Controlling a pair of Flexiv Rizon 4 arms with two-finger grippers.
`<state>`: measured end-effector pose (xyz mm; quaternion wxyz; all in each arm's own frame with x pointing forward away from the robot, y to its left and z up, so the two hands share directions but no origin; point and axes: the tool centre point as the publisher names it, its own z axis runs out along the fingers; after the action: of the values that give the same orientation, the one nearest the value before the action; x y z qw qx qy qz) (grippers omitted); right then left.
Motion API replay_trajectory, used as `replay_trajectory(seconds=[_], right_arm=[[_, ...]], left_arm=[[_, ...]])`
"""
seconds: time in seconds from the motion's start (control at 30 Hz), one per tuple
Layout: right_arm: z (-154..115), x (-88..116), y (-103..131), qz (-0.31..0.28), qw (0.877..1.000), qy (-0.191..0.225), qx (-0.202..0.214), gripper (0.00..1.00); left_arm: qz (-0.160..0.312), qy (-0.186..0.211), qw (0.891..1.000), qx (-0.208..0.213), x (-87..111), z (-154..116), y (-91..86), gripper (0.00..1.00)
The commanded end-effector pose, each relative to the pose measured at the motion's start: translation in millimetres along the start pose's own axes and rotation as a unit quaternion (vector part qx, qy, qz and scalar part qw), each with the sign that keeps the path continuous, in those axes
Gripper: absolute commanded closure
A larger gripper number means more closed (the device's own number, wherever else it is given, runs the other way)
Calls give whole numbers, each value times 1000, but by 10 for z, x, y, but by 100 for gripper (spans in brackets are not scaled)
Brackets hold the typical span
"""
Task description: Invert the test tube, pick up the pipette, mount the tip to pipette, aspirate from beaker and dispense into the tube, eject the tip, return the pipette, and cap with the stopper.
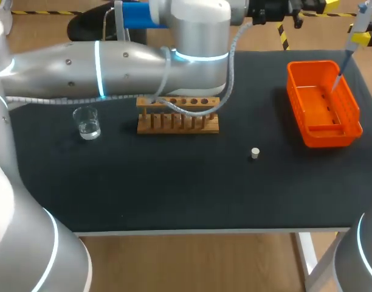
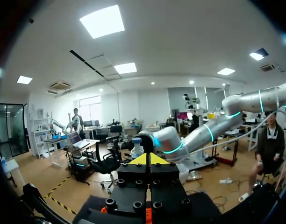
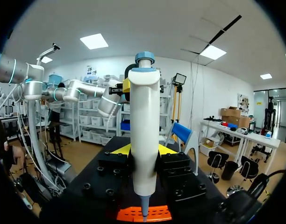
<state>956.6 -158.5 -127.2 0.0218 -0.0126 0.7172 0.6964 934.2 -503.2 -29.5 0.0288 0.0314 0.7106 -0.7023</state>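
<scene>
My right gripper [image 1: 361,38] [image 3: 144,151] is shut on the white pipette [image 1: 350,45] [image 3: 145,135] and holds it upright, its thin lower end over the orange tray [image 1: 323,103] [image 3: 144,213]. My left arm reaches across the back of the table. Its gripper [image 1: 329,5] [image 2: 150,158] is shut and empty, its yellow tips close to the pipette's blue top [image 2: 137,142]. The glass beaker [image 1: 87,123] with clear liquid stands at the left. Beside it is the wooden tube rack [image 1: 178,115]. The small white stopper [image 1: 254,153] lies on the black mat. I see no test tube.
The left arm's thick forearm [image 1: 82,67] and a grey cable [image 1: 225,85] hang over the rack's back edge. The black mat [image 1: 174,188] stretches bare in front of the rack to the table's near edge.
</scene>
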Motion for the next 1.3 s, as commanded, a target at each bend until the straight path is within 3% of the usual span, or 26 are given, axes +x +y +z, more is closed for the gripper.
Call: replay_trajectory(seconds=[0.03,0.4,1.3], right_arm=[[5,9,13,0,1000,-1,2,100],[5,9,13,0,1000,-1,2,100],[5,9,13,0,1000,-1,2,100]], left_arm=[[3,-5,1000,4,-82,220,1,100],[-4,-7,1000,3,-55,451,22,100],[-8,10,1000,2,-178,581,67,100]])
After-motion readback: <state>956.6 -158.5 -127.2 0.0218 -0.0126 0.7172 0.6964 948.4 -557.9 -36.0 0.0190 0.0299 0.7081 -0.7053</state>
